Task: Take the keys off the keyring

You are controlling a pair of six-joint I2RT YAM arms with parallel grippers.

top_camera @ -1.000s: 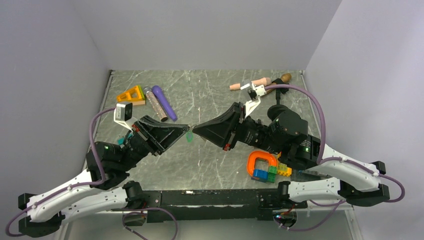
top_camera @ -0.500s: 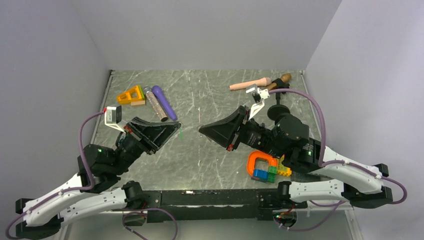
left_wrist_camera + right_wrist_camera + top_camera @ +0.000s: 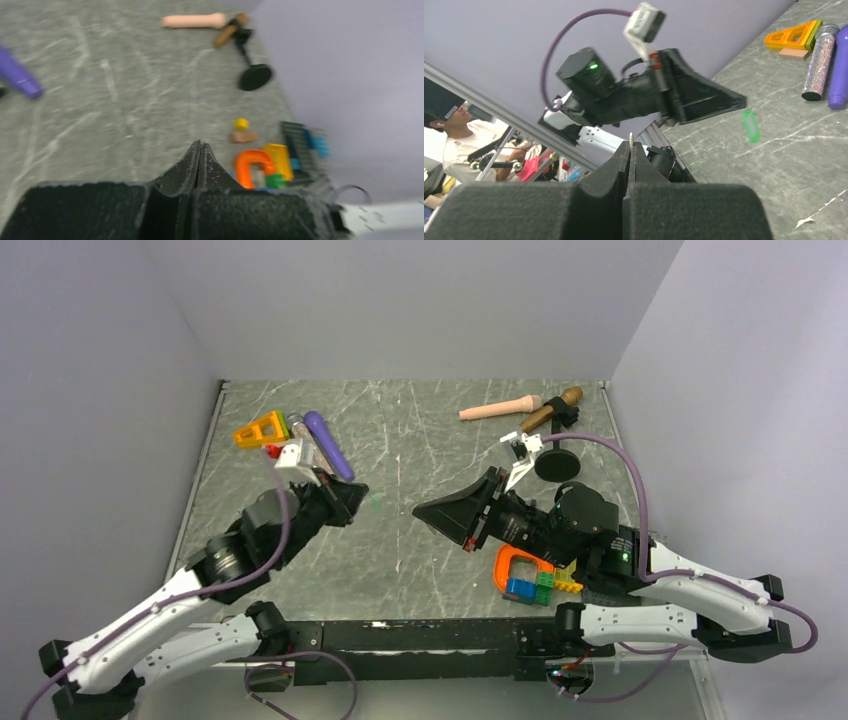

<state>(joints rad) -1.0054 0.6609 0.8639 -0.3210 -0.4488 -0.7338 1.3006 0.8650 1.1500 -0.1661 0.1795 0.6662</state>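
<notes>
Green key (image 3: pixel 750 125) hangs in the air; likely light, thin, slippery, so take its long edges. Left gripper (image 3: pixel 200 148) closed, holding the green key; right gripper (image 3: pixel 629 148) pinches a metal sliver (image 3: pixel 630 136).

Grey-green marbled tabletop (image 3: pixel 420 430) veined in white, under pale lilac walls (image 3: pixel 420 310). Far left: an orange triangle (image 3: pixel 262 429), a silver glitter stick (image 3: pixel 819 62) and a purple rod (image 3: pixel 329 445). Far right: a peach stick (image 3: pixel 500 408), a brown stick (image 3: pixel 553 407) and a black disc (image 3: pixel 556 462). Near right: an orange U-shape (image 3: pixel 524 567) beside blue, green and yellow bricks (image 3: pixel 543 585). A key (image 3: pixel 750 125) in bright green (tiny). The left hand (image 3: pixel 356 490) and right hand (image 3: pixel 418 508) are black.
</notes>
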